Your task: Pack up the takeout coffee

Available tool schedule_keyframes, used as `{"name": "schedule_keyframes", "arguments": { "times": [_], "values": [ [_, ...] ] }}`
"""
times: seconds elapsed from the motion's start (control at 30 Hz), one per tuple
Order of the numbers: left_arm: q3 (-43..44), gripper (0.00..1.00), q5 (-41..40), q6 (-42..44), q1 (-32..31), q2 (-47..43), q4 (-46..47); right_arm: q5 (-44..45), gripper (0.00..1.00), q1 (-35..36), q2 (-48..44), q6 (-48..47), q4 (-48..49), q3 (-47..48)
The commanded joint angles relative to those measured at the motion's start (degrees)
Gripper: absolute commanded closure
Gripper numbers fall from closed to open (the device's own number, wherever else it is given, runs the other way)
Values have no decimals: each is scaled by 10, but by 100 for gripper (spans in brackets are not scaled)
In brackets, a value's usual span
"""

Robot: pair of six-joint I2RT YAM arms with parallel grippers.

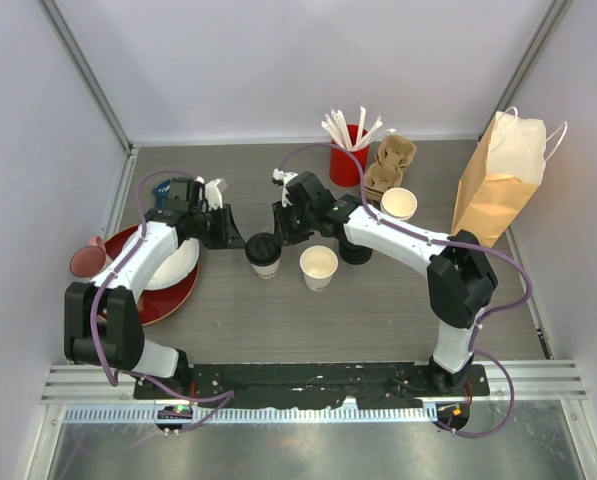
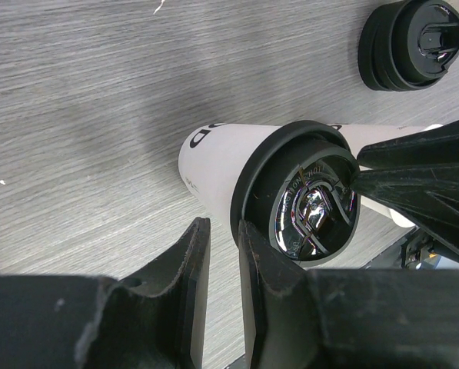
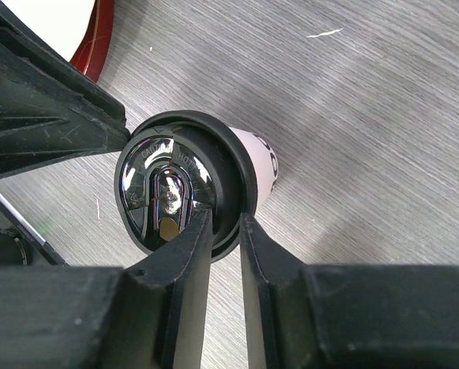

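Observation:
One takeout coffee (image 1: 263, 255), a white paper cup with a black sip lid, stands mid-table between both grippers. My right gripper (image 1: 278, 232) comes from the right. In the right wrist view its jaws (image 3: 223, 219) stand a narrow gap apart, against the edge of the lid (image 3: 160, 184). My left gripper (image 1: 240, 238) is at the cup's left side. In the left wrist view its jaws (image 2: 223, 227) stand a narrow gap apart with nothing between them, and one finger lies against the lid's edge (image 2: 310, 207).
A lidless white cup (image 1: 319, 267) and a stack of black lids (image 1: 355, 250) stand just right of the coffee. Behind are another lidless cup (image 1: 399, 203), a red cup of stirrers (image 1: 348, 160), cup carriers (image 1: 390, 165) and a paper bag (image 1: 498, 180). A red plate (image 1: 168, 300) is at left.

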Motion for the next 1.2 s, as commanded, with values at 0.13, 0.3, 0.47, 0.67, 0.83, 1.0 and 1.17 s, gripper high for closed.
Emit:
{"name": "schedule_keyframes", "arguments": {
  "times": [0.13,0.3,0.47,0.67,0.83,1.0,1.17],
  "values": [
    [11,75,-3,8,1,-23,1,26,71,1,-6,-15,-14,36],
    [18,74,10,8,0,-30,-5,45,65,4,-7,-18,-29,52],
    [17,73,19,6,0,-27,-3,43,62,8,4,-19,-33,58],
    [-3,73,22,-2,-1,-18,10,34,62,12,24,-22,-33,63],
    [-20,75,13,-7,-1,-9,21,14,63,16,40,-16,-18,53],
    [-46,78,5,-14,-1,-4,38,13,72,16,40,-10,-7,29],
    [-74,87,-5,-32,0,6,60,15,79,16,31,-4,3,-2]
  ]
}}
